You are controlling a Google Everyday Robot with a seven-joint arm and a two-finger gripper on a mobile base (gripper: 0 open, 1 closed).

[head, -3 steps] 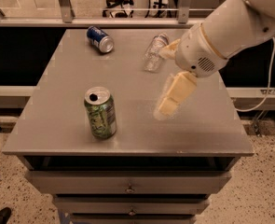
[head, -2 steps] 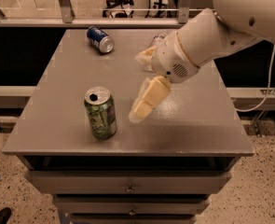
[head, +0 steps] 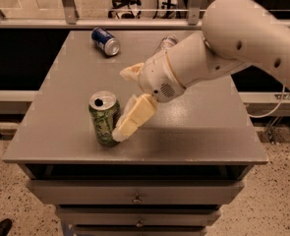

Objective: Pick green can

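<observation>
Camera view: my gripper (head: 121, 103) hangs low over the front-left part of the bench (head: 203, 132), right at the green can (head: 103, 118). A second ago it was over the right half of the top, well apart from the can. It then crossed the middle, and now it has closed in from the right. My fingers are spread wide with nothing gripped between them. The lower finger (head: 133, 117) slants down along the can's right side, its tip just beside or touching the can wall; I cannot tell which. The upper finger (head: 130, 72) sticks out toward the back-left, above and behind the can.

The green can stands upright near the front edge, left of centre, pull-tab opening up, in the same spot as before. The blue can (head: 105, 41) lies on its side near the back edge, unmoved. The clear bottle (head: 167, 41) near the back edge now shows only partly, with my arm (head: 243, 43) across it.
</observation>
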